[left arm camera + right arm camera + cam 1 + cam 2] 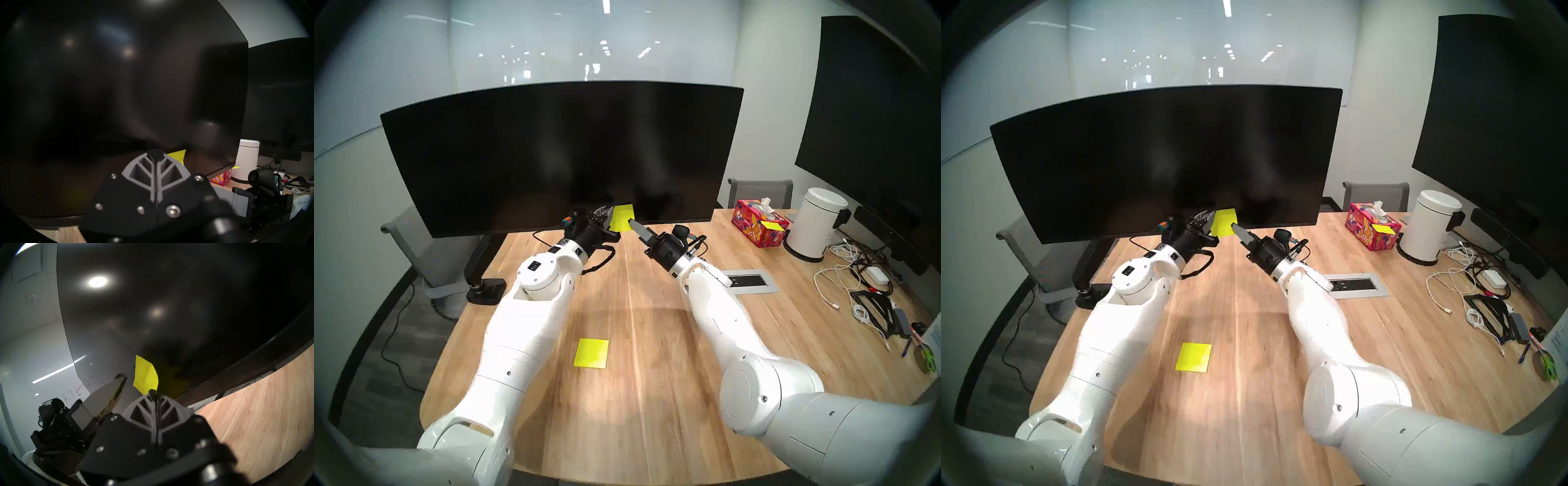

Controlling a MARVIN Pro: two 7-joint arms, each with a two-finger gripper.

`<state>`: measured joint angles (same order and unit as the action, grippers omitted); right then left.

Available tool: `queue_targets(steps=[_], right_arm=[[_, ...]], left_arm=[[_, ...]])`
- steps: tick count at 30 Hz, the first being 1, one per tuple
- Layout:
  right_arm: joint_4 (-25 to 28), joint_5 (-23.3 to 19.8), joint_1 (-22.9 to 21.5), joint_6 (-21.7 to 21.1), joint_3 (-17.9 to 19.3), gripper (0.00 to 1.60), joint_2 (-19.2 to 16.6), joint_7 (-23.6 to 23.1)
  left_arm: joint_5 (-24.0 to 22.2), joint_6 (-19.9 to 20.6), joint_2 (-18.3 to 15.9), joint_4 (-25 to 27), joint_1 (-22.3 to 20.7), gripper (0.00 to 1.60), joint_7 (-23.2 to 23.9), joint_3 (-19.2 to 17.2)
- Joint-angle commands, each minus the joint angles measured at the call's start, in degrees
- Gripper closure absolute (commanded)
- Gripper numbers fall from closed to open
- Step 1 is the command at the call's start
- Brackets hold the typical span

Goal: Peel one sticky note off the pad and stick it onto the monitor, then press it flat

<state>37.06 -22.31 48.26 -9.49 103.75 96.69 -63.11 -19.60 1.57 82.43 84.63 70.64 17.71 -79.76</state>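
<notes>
The wide curved black monitor (551,152) stands across the back of the wooden table. A yellow-green sticky note (622,217) hangs at the screen's lower edge, near the middle. My right gripper (630,221) is shut on the note's lower right corner. In the right wrist view the sticky note (146,377) rises creased from the gripper's tip (153,392), and the screen shows its reflection. My left gripper (608,212) is shut with nothing in it, its tip close beside the note's left edge. The yellow pad (591,353) lies flat on the table between my arms.
The monitor's arm base (485,288) is clamped at the table's left. A power socket panel (750,281) lies under my right forearm. A tissue box (758,225), a white bin (812,224) and loose cables (850,271) fill the right. A large display (873,118) hangs on the right wall.
</notes>
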Motion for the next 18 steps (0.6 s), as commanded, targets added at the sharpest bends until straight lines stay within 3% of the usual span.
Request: queue_targets(steps=[1, 18], right_arm=[[1.12, -0.19, -0.99, -0.16, 0.02, 1.6, 0.18, -0.07], [1.05, -0.19, -1.02, -0.11, 0.02, 1.6, 0.17, -0.1]], left_arm=[[-0.3, 0.75, -0.22, 3.2, 0.91, 1.6, -0.22, -0.45], [-0.46, 1.25, 0.42, 3.05, 0.68, 1.6, 0.53, -0.56]])
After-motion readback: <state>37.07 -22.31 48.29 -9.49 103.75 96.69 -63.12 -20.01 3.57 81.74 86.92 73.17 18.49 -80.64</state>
